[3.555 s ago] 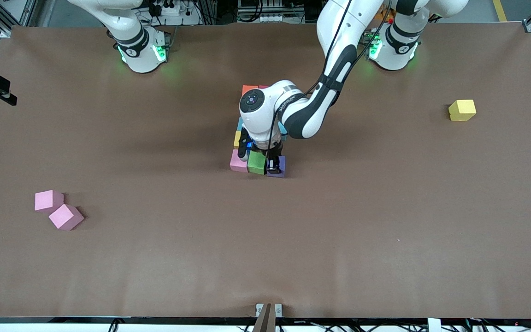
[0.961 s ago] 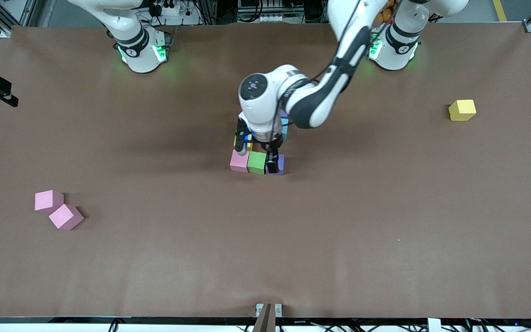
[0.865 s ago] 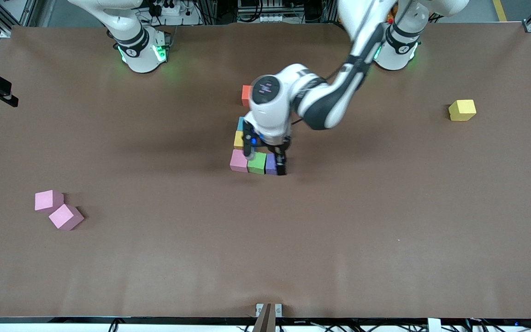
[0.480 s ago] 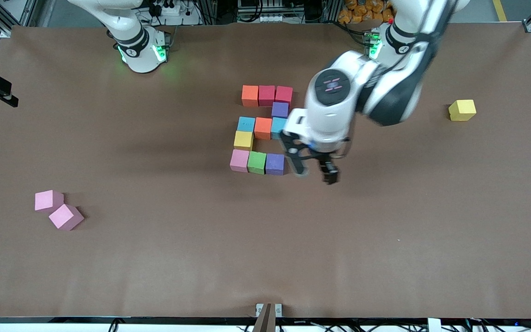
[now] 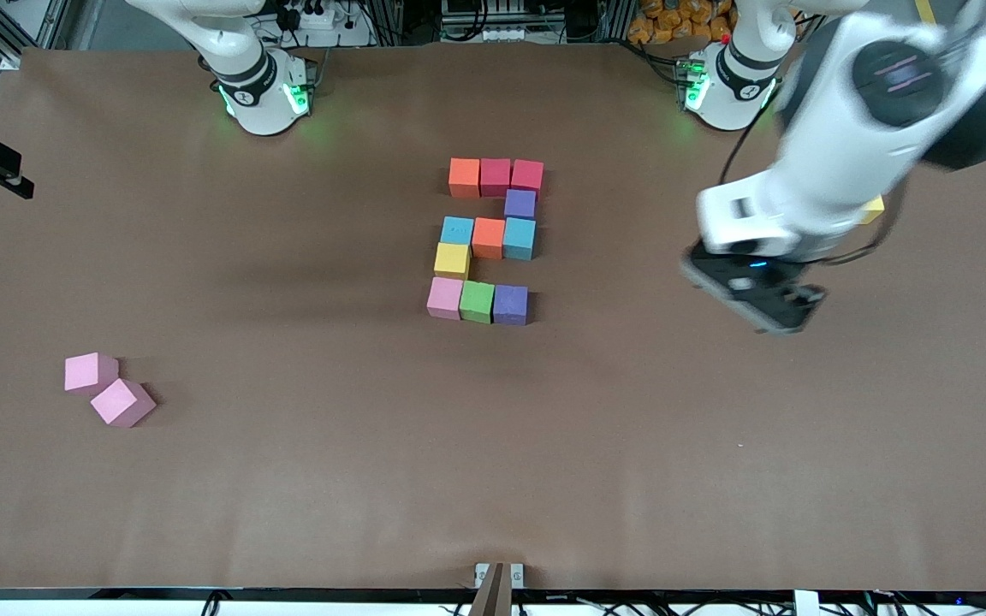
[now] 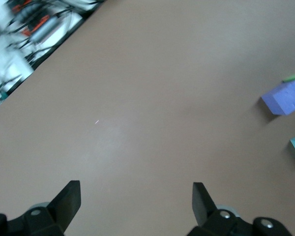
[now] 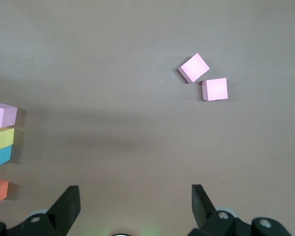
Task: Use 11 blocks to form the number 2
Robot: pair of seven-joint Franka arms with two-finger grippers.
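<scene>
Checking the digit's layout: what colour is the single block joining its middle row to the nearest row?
Yellow, clearest in the front view.

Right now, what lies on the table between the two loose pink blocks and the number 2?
Nothing: in the front view only bare brown table lies between the two loose pink blocks and the number 2.

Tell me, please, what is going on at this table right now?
The number 2 lies finished in coloured blocks mid-table: eleven cubes in three rows joined by single cubes. The left gripper is open and empty, up over bare table toward the left arm's end. The right gripper is open too, and that arm waits. Two spare pink blocks sit toward the right arm's end, and a yellow block shows partly under the left arm.
</scene>
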